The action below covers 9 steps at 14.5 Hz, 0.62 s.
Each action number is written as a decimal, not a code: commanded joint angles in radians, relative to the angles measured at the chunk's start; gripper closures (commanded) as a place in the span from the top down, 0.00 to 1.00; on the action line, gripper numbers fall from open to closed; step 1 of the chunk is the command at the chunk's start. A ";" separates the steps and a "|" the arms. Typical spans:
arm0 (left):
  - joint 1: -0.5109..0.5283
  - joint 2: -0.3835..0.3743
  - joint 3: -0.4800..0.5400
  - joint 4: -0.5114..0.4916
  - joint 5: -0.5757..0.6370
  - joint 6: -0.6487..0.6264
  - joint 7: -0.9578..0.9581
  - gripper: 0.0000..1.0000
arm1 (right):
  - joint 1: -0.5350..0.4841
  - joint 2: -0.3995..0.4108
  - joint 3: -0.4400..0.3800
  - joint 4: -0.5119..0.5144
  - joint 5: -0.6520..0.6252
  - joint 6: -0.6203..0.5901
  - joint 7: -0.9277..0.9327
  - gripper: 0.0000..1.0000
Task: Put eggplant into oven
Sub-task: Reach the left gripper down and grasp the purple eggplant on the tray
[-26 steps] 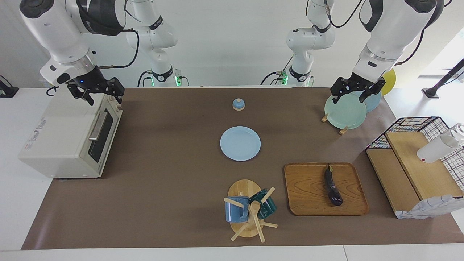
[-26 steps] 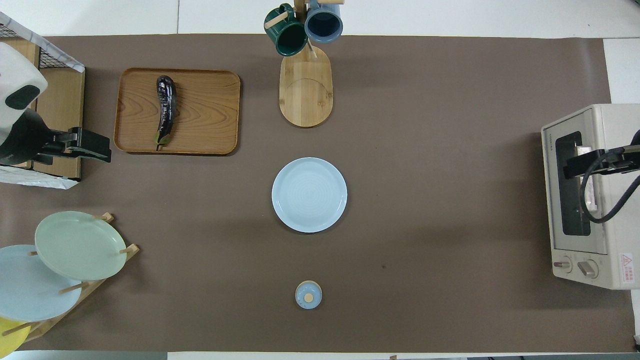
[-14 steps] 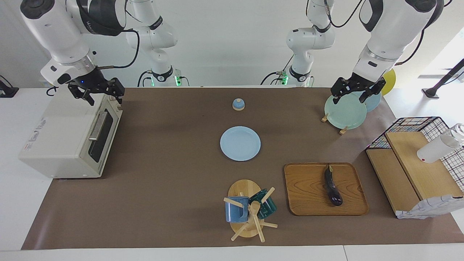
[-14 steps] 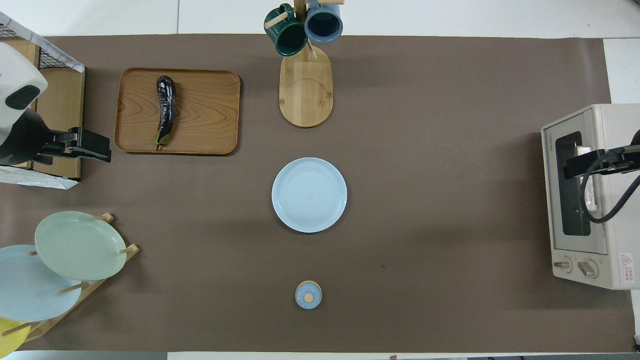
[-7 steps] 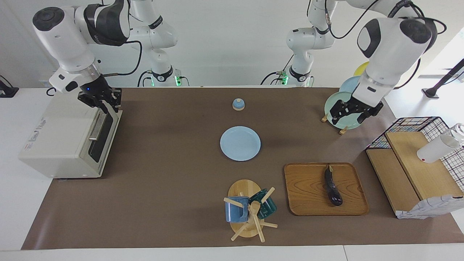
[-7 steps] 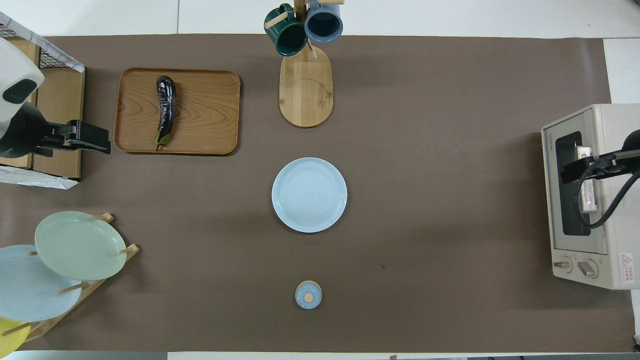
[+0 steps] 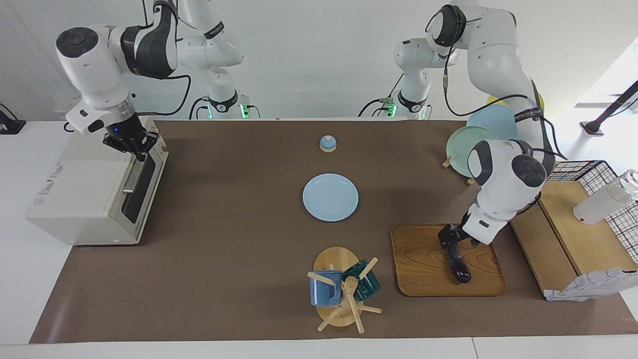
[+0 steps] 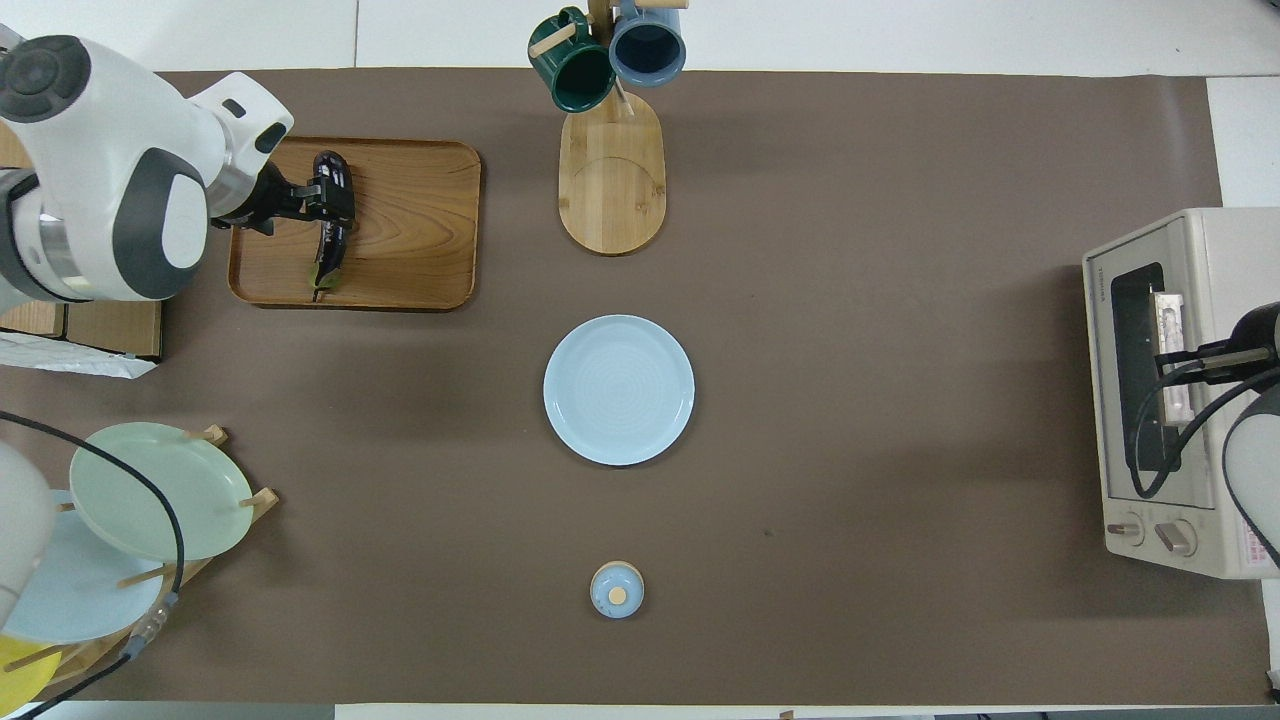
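The dark purple eggplant lies on a wooden tray toward the left arm's end of the table; it also shows in the overhead view. My left gripper is just above the tray, open, its fingers above the eggplant's middle, as the overhead view also shows. The cream-white oven stands at the right arm's end with its door closed. My right gripper is at the oven's top front edge, by the silver handle.
A light blue plate lies mid-table. A mug tree with two mugs stands beside the tray. A small blue lid sits near the robots. A plate rack and a wire basket shelf stand at the left arm's end.
My left arm swung from over the plate rack down to the tray and brought its gripper over the eggplant. My right gripper lowered to the oven's top front edge by the handle.
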 commanded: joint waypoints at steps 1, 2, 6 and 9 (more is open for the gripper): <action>0.005 0.029 0.004 0.044 0.025 0.037 0.012 1.00 | -0.022 -0.026 0.006 -0.053 -0.020 0.057 -0.027 0.00; -0.001 0.029 0.005 0.031 0.023 0.045 0.013 1.00 | -0.024 -0.025 0.006 -0.059 -0.031 0.062 -0.030 0.00; -0.004 0.024 0.005 -0.005 0.022 0.071 0.016 0.98 | -0.027 -0.032 0.006 -0.088 -0.031 0.096 -0.024 0.00; -0.001 0.015 0.007 -0.036 0.022 0.084 0.041 0.97 | -0.028 -0.026 0.006 -0.108 -0.031 0.122 -0.034 0.00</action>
